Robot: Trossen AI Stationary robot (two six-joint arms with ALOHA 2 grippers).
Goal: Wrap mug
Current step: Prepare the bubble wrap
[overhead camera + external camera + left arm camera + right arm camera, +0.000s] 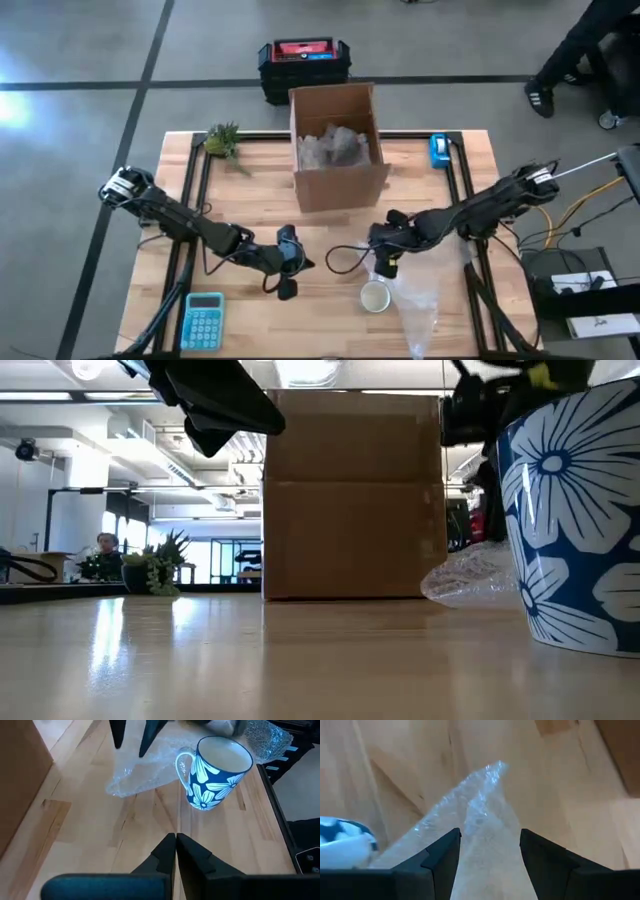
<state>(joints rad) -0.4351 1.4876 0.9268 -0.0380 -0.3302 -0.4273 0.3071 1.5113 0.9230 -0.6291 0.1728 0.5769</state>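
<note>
A blue mug with white flowers (215,772) stands upright on the wooden table near its front edge (375,297), its handle toward a crumpled sheet of clear bubble wrap (145,770) that lies flat on the table beside it (415,300). My right gripper (490,845) hovers open just far of the mug (385,255), pointing down. A corner of the wrap (480,820) shows below, between its fingers, and I see no touch. My left gripper (176,840) is shut and empty, to the left of the mug (285,262).
An open cardboard box (338,145) with more bubble wrap inside stands at the table's far middle. A teal calculator (203,320) lies at the near left, a small plant (225,140) at the far left, and a blue tape dispenser (440,150) at the far right.
</note>
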